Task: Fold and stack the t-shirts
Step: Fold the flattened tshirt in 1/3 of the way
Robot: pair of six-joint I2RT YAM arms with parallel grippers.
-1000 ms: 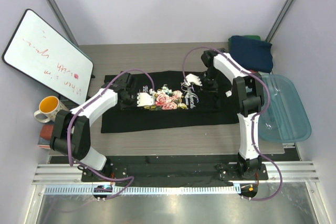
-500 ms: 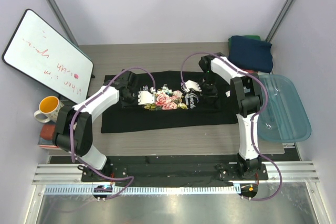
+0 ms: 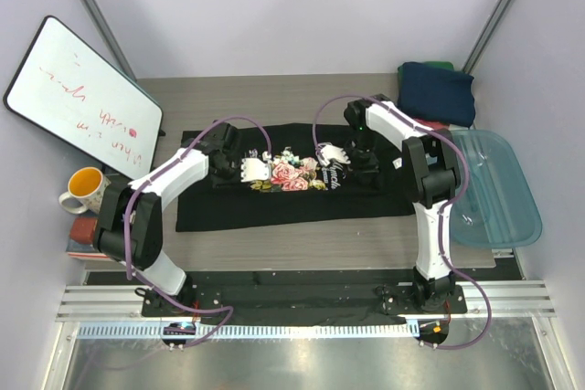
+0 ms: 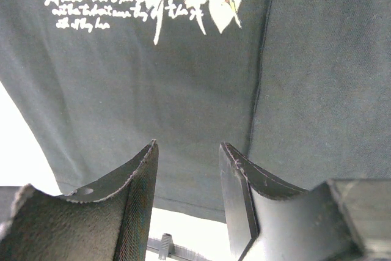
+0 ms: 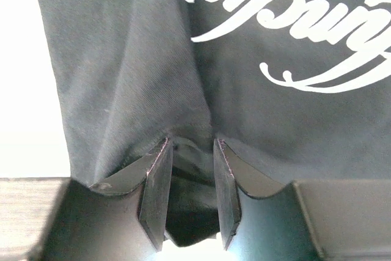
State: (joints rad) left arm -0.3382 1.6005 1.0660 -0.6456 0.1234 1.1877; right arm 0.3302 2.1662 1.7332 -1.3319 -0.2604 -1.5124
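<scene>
Only the right hand closed in on the shirt's printed middle over the last second. Left hand (image 3: 251, 169) stayed almost still. Right hand (image 3: 331, 152) came nearer from the shirt's far edge.

Black t-shirt (image 3: 274, 209): spread flat, print up, long axis left to right, mid-worktop (image 3: 274, 98). Rose print (image 3: 292, 173) sits between the two hands. White lettering (image 5: 293, 59) lies just right of the roses, beside the right hand.

Left hand: jaws spread, nothing seen between them. Its wrist view shows flat black cloth past the fingertips, with small script and pale flowers at the top of the view.

Right hand: jaws drawn in on a raised fold of the black t-shirt. Wrist view shows cloth puckering up into the gap and filling it, creases running out from the pinch.

Navy t-shirt (image 3: 439, 90): folded, at the far right corner of the worktop, close beside the black one.

Also on site: blue tub (image 3: 498, 191) at the right edge, whiteboard (image 3: 82, 98) leaning at far left, orange mug (image 3: 84, 187) near left.
</scene>
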